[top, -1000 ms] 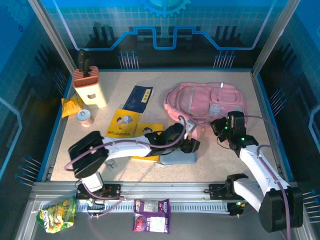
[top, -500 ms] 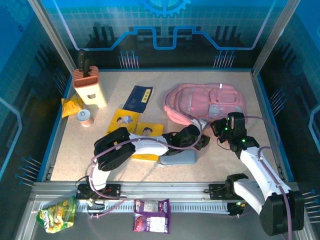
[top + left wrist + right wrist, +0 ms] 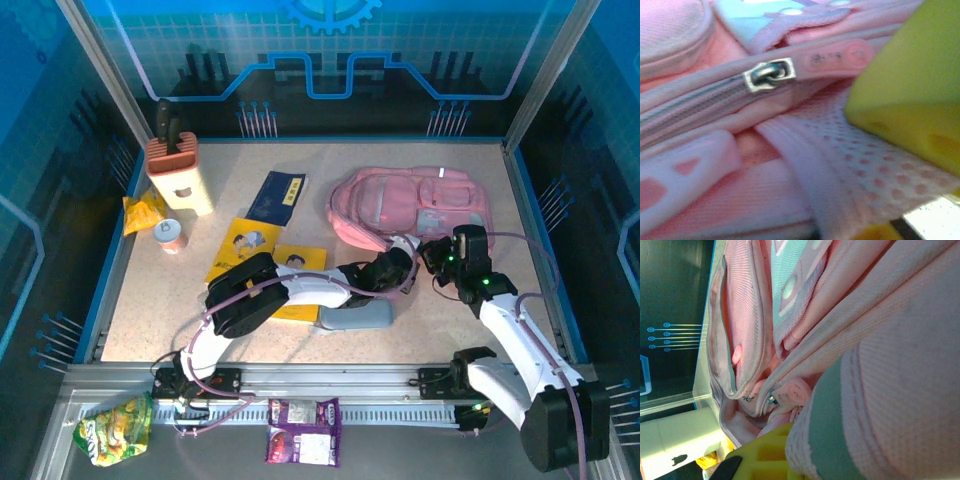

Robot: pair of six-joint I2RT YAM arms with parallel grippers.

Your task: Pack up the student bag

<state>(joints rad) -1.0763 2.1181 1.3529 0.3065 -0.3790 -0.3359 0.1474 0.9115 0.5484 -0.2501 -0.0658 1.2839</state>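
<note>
The student bag (image 3: 410,203) lies flat at the back right, pink with pale trim. My left gripper (image 3: 404,267) reaches across to its near edge. In the left wrist view a yellow-green finger (image 3: 910,85) presses on a pale mesh strap (image 3: 840,165) of the bag, just below a metal zip slider (image 3: 769,75) and its pink pull tab (image 3: 836,57); the jaws look shut on that strap. My right gripper (image 3: 446,256) is at the same near edge, shut on a thick trimmed fold of the bag (image 3: 880,405).
A grey pencil case (image 3: 355,317) lies under the left arm. Yellow booklets (image 3: 243,245) and a dark blue book (image 3: 278,195) lie at centre left. A knife block (image 3: 178,175), a can (image 3: 172,235) and a yellow packet (image 3: 142,211) stand far left. Snack packets (image 3: 304,430) sit on the front rail.
My left arm has stretched further right, from over the pencil case to the bag's near edge, and its jaws have closed. The right gripper has stayed put.
</note>
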